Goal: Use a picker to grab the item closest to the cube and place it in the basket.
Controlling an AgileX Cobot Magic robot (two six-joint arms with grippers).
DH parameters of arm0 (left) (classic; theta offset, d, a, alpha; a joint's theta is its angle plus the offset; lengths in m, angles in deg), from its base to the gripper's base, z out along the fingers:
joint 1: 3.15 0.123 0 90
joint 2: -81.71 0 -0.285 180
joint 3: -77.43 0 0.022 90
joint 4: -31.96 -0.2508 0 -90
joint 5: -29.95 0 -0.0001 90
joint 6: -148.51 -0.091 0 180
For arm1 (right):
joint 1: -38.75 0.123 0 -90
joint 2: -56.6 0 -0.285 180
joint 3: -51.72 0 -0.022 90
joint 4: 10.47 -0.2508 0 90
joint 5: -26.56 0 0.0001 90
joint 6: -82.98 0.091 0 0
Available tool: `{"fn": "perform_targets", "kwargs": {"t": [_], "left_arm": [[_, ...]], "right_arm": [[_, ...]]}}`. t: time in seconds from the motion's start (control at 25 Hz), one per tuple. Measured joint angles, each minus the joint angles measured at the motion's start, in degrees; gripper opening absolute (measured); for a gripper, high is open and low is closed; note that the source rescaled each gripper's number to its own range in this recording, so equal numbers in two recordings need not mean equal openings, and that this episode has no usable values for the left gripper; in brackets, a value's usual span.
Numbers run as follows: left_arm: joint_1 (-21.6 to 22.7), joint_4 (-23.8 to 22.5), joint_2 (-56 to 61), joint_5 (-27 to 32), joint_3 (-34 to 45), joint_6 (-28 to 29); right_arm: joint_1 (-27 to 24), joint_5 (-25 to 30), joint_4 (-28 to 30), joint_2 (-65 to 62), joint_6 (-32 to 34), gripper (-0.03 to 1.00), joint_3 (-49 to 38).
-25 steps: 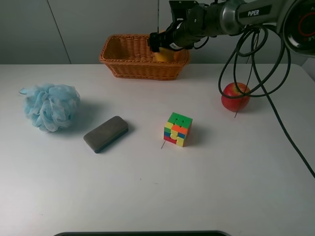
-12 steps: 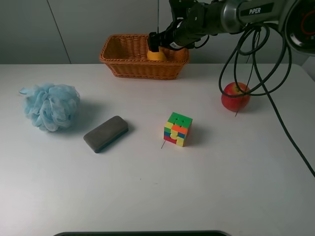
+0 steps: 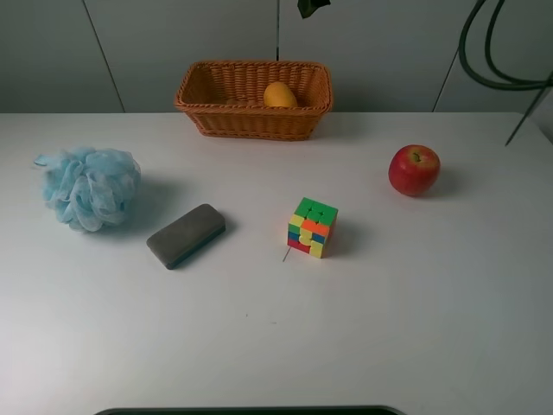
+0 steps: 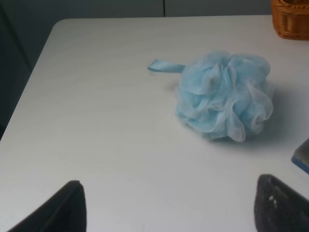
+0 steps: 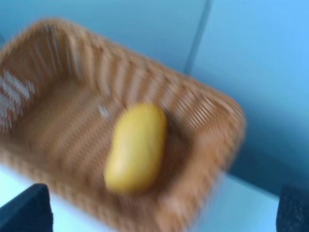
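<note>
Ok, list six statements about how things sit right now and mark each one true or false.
1. The yellow fruit lies inside the basket. True.
2. The blue pouf, the grey block, the cube and the apple all rest on the table. True.
3. The left gripper and the right gripper are both open. True.
4. The right gripper holds the yellow fruit. False: it is empty, and the fruit lies free in the basket.
5. The blue pouf touches the grey block. False: they lie apart.
6. In the high view the apple is left of the cube. False: it is to the right.
</note>
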Motion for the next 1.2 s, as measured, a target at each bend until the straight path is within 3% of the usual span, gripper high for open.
{"fn": "perform_targets", "kwargs": {"t": [0.16, 0.24, 0.52, 1.2], "left_arm": [[0.0, 0.0, 0.0, 0.0, 0.0, 0.0], [0.0, 0.0, 0.0, 0.0, 0.0, 0.0], [0.0, 0.0, 0.0, 0.0, 0.0, 0.0], [0.0, 0.0, 0.0, 0.0, 0.0, 0.0]], "right_arm": [[-3.2, 16.73, 1.14, -8.42, -0.04, 1.0, 0.0], [-4.8, 19.23, 1.73, -12.56, -0.13, 1.0, -0.26], [-7.26, 20.49, 3.05, -32.01, -1.67, 1.0, -10.6], [-7.38, 20.05, 3.4, -90.65, 2.69, 1.0, -56.28]]}}
